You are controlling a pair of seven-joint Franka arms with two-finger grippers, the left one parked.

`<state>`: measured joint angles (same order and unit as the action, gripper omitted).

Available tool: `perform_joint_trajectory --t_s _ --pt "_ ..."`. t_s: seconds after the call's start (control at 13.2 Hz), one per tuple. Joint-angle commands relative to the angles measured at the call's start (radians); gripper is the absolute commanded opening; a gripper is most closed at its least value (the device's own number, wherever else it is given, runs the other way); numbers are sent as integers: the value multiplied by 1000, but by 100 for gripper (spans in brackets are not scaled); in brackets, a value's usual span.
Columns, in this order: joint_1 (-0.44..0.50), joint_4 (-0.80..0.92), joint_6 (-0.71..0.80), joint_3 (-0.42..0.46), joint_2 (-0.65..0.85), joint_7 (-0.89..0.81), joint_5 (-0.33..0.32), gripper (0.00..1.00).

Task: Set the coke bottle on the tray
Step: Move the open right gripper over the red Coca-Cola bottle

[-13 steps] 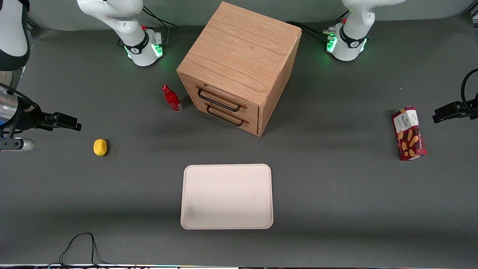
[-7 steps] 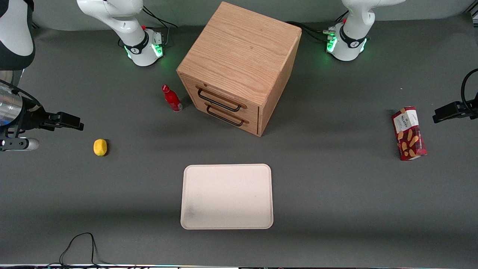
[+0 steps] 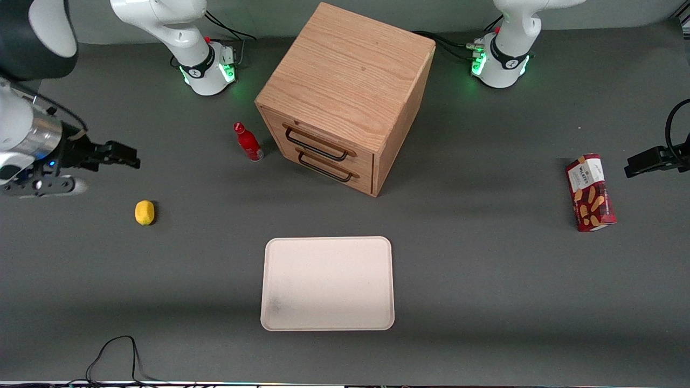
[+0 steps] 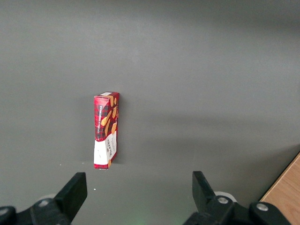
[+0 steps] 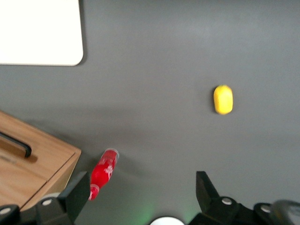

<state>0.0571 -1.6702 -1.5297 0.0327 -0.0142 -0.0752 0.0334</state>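
The coke bottle (image 3: 247, 141) is small, all red with a red cap, and stands upright on the grey table close beside the wooden drawer cabinet (image 3: 345, 97). It also shows in the right wrist view (image 5: 103, 172). The cream-beige tray (image 3: 327, 283) lies flat and bare, nearer the front camera than the cabinet; one corner of it shows in the right wrist view (image 5: 40, 32). My right gripper (image 3: 119, 155) hangs in the air at the working arm's end of the table, well apart from the bottle. Its fingers (image 5: 207, 189) are spread wide and hold nothing.
A yellow lemon (image 3: 144, 212) lies on the table below my gripper, nearer the front camera; it also shows in the right wrist view (image 5: 223, 99). A red snack box (image 3: 590, 192) lies toward the parked arm's end. A black cable (image 3: 116, 353) loops at the front edge.
My right gripper has moved level, farther from the front camera and toward the bottle. The bottle, tray and lemon have not moved.
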Motion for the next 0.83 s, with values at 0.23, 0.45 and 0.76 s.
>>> perform_joint_trajectory --t_s 0.23,0.45,0.76 --pt "190 -385 -111 -7 295 -221 -3 100" --pt "275 -592 -223 -7 413 -290 -1 100" --pt "366 -752 -337 -7 470 -359 -1 100"
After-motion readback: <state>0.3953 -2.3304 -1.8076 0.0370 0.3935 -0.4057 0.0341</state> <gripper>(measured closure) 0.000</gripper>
